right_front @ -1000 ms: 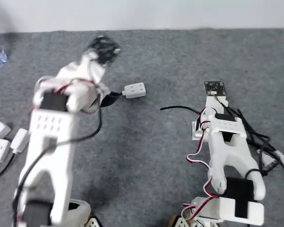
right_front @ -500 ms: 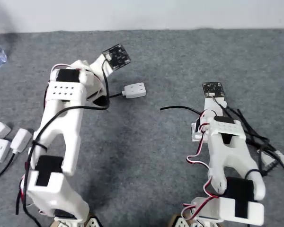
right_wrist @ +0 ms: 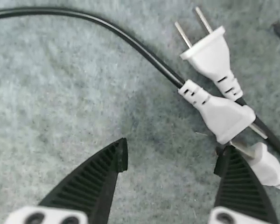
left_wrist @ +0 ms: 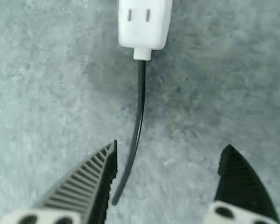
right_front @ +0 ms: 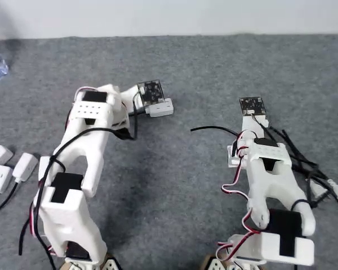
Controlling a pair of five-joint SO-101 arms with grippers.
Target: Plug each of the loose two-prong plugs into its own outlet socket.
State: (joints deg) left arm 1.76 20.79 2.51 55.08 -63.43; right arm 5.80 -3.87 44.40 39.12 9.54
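A: Start at the left gripper (left_wrist: 168, 172) — how does it stand?
B: Spread wide, with nothing between its fingers. It hangs low over the grey carpet (right_front: 180, 191). A black cord (left_wrist: 139, 107) lies on the carpet in the gap, nearer the ribbed finger. It runs straight out to a white outlet socket (left_wrist: 144, 21) whose two slots face up. The fingers and the socket are apart.
A: And from above?
B: In the high view that arm stretches from the near-left corner toward the middle of the table, its wrist just beside the socket.
A: The right gripper (right_wrist: 170, 172)?
B: Wide open and empty, low over the carpet. Beyond its fingertips lie the loose plugs. There is a white two-prong plug (right_wrist: 210, 49) with both prongs bare, and a second plug (right_wrist: 221, 114) touching its cord end, on a black cable (right_wrist: 107, 28). A third white piece (right_wrist: 268, 165) lies beside one fingertip — I cannot tell whether they touch.
A: Anything farther out?
B: Three small white blocks (right_front: 23, 166) sit at the table's left edge, well apart from both grippers.
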